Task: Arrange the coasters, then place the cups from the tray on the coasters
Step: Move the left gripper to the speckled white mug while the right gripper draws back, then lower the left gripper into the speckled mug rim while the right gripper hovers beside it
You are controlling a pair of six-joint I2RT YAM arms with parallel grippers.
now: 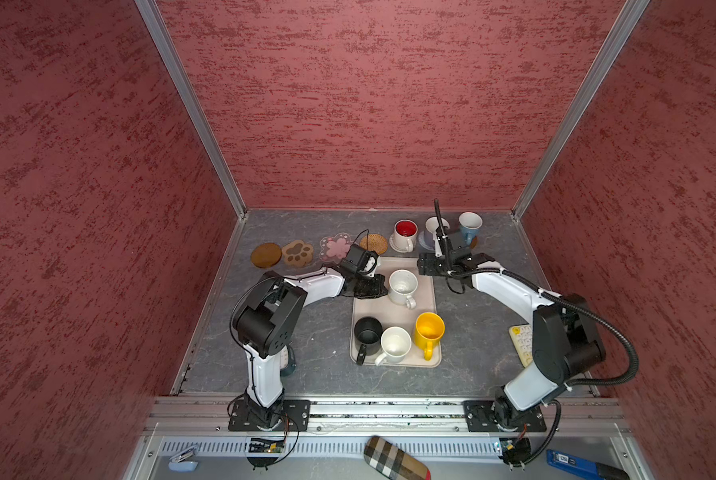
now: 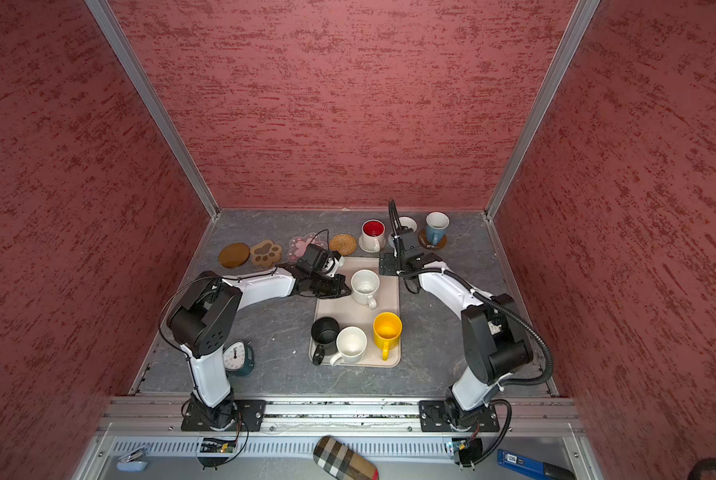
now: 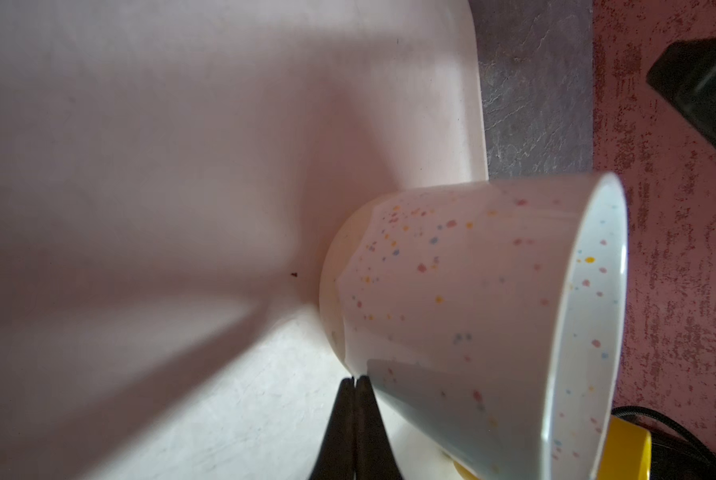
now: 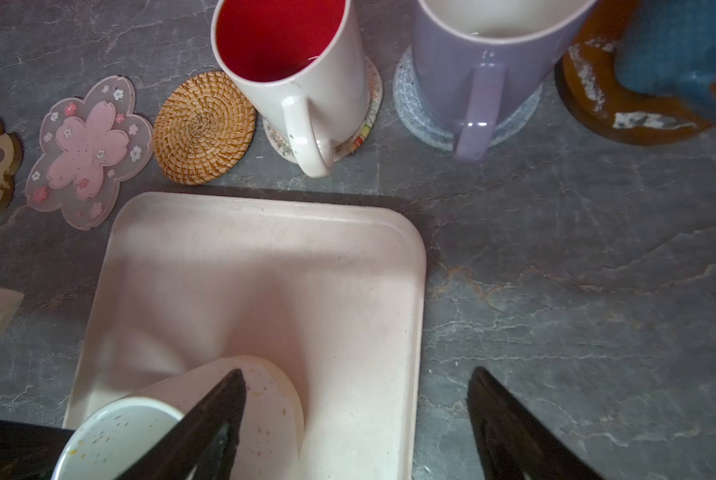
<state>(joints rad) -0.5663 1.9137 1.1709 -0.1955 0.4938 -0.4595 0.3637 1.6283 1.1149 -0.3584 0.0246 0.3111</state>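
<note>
Top views: 3 of 7 done. Placed at back on coasters [image 2: 442,243]: red-lined cup [image 1: 405,235], lavender cup [image 1: 431,225], blue cup [image 1: 469,226]. On tray [image 1: 375,307]: speckled cup [image 1: 403,284], black cup [image 1: 367,330], white cup [image 1: 395,344], yellow cup [image 1: 429,328]. Bare: brown disc [image 1: 266,254], paw coaster [image 1: 298,252], flower coaster [image 1: 336,246], rattan coaster [image 1: 375,243].
Left wrist: left gripper [image 3: 354,415] pinched shut, empty, just beside speckled cup.
Right wrist: right gripper [image 4: 358,372] spread wide, empty, above tray edge.

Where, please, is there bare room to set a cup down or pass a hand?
Bare coasters, back left: brown disc, tan paw, pink flower, woven rattan round. Grey tabletop lies open both sides of the beige rectangular tray's near half. Crowded: black mug, white mug and yellow mug bunched there; red-lined mug, lavender mug and blue mug at back right.
</note>
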